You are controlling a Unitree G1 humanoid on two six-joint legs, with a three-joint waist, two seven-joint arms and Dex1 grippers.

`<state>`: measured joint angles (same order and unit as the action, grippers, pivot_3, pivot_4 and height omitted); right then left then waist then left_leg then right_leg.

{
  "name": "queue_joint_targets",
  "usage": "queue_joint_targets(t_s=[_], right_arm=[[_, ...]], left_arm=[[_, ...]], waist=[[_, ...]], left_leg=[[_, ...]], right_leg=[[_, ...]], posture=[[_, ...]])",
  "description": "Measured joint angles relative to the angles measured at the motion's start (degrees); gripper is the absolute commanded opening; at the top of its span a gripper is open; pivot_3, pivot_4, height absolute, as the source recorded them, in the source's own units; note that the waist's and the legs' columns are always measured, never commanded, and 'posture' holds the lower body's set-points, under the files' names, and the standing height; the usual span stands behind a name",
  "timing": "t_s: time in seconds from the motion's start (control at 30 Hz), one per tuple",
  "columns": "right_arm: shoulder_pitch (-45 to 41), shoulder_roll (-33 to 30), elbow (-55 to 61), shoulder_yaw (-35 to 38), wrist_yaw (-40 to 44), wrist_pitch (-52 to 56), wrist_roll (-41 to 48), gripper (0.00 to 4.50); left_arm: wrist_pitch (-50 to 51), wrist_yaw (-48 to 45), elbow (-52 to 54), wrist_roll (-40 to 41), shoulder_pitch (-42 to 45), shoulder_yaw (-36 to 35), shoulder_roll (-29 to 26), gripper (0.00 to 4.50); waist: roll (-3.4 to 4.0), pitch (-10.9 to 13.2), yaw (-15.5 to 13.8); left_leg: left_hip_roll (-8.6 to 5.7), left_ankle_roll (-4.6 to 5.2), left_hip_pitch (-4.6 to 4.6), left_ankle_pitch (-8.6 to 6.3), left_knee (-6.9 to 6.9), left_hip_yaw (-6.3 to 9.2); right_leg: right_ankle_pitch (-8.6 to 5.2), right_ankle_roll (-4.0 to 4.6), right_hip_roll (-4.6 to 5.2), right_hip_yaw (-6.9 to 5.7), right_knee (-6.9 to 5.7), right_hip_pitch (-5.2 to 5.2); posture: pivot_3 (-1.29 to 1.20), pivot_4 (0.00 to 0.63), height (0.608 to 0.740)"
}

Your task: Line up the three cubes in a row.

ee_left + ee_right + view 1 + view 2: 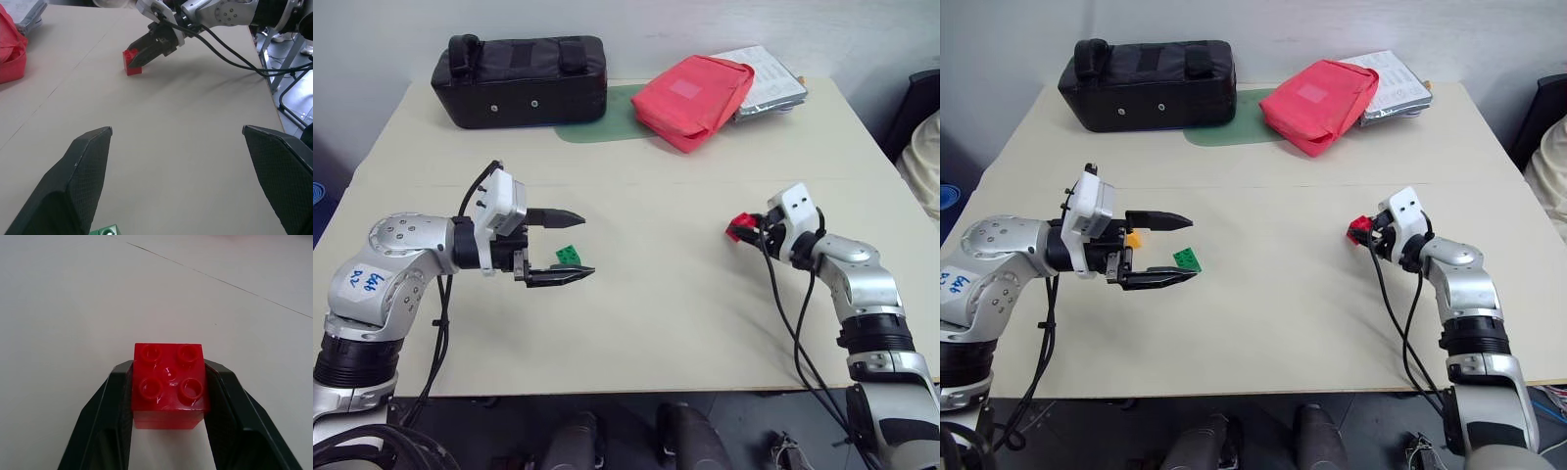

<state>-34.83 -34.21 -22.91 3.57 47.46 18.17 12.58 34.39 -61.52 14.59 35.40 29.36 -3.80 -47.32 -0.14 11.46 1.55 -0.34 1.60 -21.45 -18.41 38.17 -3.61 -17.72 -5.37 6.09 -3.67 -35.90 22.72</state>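
Near edge of desk (636, 377) bare, with wide open room between the two arms and across the middle.

Left gripper (1180, 250) over the left half, fingers (83, 171) spread wide, holding nothing. Green cube (1187, 258) on the desk under and between those fingers, near the lower one, apparently untouched. Orange cube (1134, 237) back in the gap near the gripper's base, partly hidden; contact hard to judge.

Right gripper (168, 382) low over the right half, fingers closed on the red cube (168, 384), one pad on each side, studs up. Cube at desk level; resting or just lifted, cannot tell. Well apart from the green and orange ones, with bare surface between.

Farther back, more clear desk, then a row along the far edge: black bag (521, 80) at left, green mat (607, 122) just beside it, red pouch (695, 98) partly over the mat, papers (769, 83) behind the pouch. Right edge of desk near the right arm.
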Motion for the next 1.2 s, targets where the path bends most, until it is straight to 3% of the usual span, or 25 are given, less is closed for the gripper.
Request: queue_joint_targets(t_s=[0.2,0.33,0.9,1.17,1.2], right_arm=[[8.8,-10.1,23.4,-4.0,23.7,3.2,10.6,1.49],[14.6,-14.0,32.4,-8.4,31.6,0.7,10.9,1.49],[18.0,-9.9,29.7,-14.5,28.8,-10.7,3.2,1.49],[18.2,-8.9,28.1,-14.9,28.1,-10.3,2.2,4.28],[18.2,-9.1,28.4,-14.8,28.2,-10.0,2.5,4.46]], left_arm=[[-0.2,-6.0,0.9,0.0,-0.8,3.5,-1.8,4.5],[-3.4,-10.7,1.3,-2.3,-0.8,6.6,-3.2,4.5],[-7.7,-13.4,1.0,-5.6,-0.8,9.4,-2.8,4.5],[-7.6,-11.9,0.9,-5.6,-0.8,9.3,-2.3,4.5],[-7.4,-11.5,0.9,-5.6,-0.8,9.3,-2.3,4.5]], waist=[[-0.02,0.0,-0.3],[-0.11,0.0,-0.4],[-0.11,0.0,-1.5],[-0.12,0.0,-1.5],[-0.11,0.0,-1.5]], left_leg=[[0.05,-0.02,-0.01,-0.02,0.05,0.05],[0.04,-0.03,0.19,-0.04,0.06,0.04],[0.05,-0.04,0.14,-0.05,0.14,0.05],[0.05,-0.04,0.14,-0.04,0.15,0.06],[0.05,-0.04,0.14,-0.04,0.15,0.06]], right_leg=[[0.01,-0.02,-0.09,-0.02,0.04,-0.06],[0.01,-0.02,-0.06,0.02,0.18,-0.22],[0.01,-0.01,-0.05,0.03,0.06,-0.15],[0.01,-0.01,-0.05,0.02,0.03,-0.16],[0.01,-0.01,-0.05,0.02,0.03,-0.15]], posture=[[0.0,0.15,0.74],[0.0,0.15,0.74],[0.0,0.15,0.74],[0.0,0.15,0.74],[0.0,0.15,0.74]])
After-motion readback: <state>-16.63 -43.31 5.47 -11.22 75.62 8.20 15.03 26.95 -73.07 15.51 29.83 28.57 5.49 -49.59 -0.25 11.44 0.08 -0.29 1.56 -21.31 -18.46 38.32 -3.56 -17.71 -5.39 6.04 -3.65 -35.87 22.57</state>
